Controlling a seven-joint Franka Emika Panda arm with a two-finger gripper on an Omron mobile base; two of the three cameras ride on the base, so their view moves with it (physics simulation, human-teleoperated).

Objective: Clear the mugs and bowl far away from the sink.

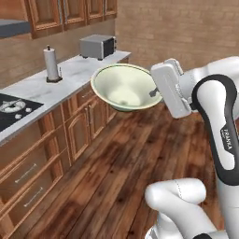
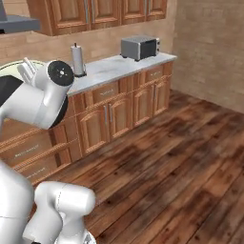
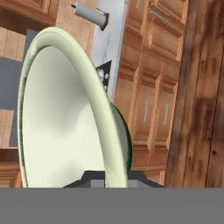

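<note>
The wide pale cream bowl (image 1: 122, 87) hangs in the air beside the counter, over the wooden floor, slightly tilted. My gripper (image 1: 154, 92) is shut on its right rim, one finger inside and one outside. In the hand view the bowl (image 3: 61, 118) looms edge-on, its rim running down between my fingertips (image 3: 92, 176) at the bottom. A sliver of the bowl's rim (image 2: 10, 65) peeks from behind my arm in the right base view. The mugs and the sink are out of view.
A grey counter (image 1: 74, 74) runs along the left wall over wooden cabinets. On it stand a paper towel roll (image 1: 51, 64) and a toaster oven (image 1: 98, 45); a black cooktop (image 1: 11, 108) sits nearer. Bare wooden floor (image 1: 126, 154) stretches to the right.
</note>
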